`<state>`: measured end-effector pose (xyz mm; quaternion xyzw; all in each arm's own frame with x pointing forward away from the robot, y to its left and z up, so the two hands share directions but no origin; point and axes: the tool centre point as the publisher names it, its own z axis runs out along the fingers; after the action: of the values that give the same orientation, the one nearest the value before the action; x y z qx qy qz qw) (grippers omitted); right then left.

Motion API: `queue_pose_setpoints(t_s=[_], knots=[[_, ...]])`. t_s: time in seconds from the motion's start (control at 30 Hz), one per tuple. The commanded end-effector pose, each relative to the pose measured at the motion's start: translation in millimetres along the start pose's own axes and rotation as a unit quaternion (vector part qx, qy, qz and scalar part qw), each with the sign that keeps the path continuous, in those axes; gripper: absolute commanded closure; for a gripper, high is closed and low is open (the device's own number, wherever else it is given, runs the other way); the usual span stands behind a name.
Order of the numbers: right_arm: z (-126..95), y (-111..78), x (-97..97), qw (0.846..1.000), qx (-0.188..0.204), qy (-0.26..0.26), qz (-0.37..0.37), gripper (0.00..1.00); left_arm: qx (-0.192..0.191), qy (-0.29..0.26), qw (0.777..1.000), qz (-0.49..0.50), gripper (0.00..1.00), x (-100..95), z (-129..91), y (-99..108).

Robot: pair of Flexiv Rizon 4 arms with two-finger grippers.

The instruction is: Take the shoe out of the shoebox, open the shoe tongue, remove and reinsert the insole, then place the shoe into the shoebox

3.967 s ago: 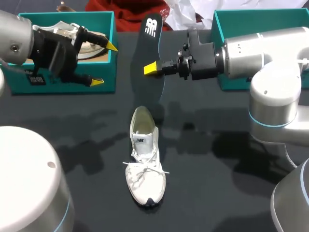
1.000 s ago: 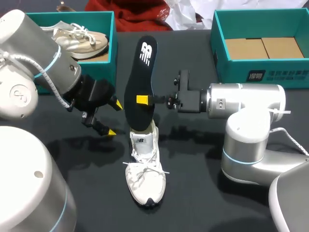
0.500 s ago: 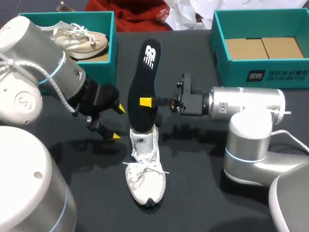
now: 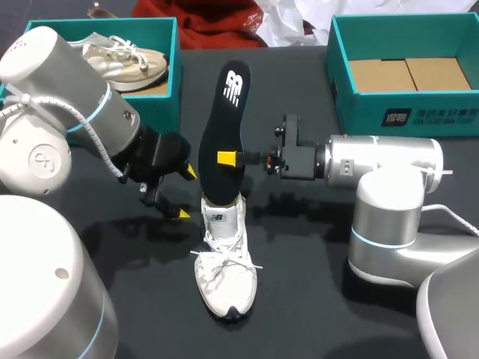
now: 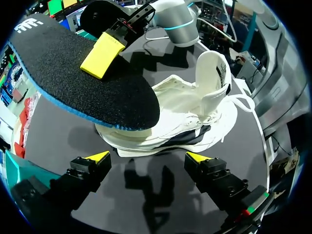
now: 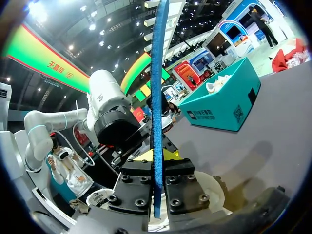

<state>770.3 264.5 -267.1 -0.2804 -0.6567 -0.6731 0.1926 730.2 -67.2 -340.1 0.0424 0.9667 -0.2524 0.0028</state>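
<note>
I see the white shoe [image 4: 224,262] standing on its sole on the dark table [image 4: 314,299], toe pointing toward my side, laces spread loosely across the front. My right hand [image 4: 227,158] comes in from the right of the shoe and is clenched on the black insole [image 4: 228,120], one yellow tip flat on its face and the other behind it; the right wrist view shows the insole edge-on, pinched between both fingers. The insole stands nearly upright above the shoe's heel, its lower end down at the heel opening and its logo end high up on the side away from the toe. Whether that lower end is already inside the shoe I cannot tell from above, though the left wrist view shows it lying over the opening. My left hand [image 4: 185,193] hangs just beside the shoe's heel on its left, released, its two yellow tips well apart with nothing between them; from its wrist camera the shoe lies ahead of the fingers with the tongue [image 5: 214,73] raised. Beyond the shoe and to its left sits a teal shoebox [image 4: 161,105] holding a beige shoe [image 4: 123,60]; beyond the shoe and to its right sits a second shoebox [image 4: 359,112] showing brown cardboard [image 4: 408,75] on its floor
</note>
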Motion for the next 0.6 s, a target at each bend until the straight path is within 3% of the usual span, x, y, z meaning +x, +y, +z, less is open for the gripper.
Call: queue_pose_setpoints(t_s=[0.03,0.6], knots=[[1.9,-0.7,0.5,1.000,0.001,-0.002,0.000,1.00,0.000,-0.001,1.000,0.000,0.00,-0.3,1.7,0.1],[10.6,5.6,-3.0,0.999,-0.029,0.008,-0.037,1.00,0.000,-0.001,1.000,0.000,0.00,-0.3,1.7,0.1]])
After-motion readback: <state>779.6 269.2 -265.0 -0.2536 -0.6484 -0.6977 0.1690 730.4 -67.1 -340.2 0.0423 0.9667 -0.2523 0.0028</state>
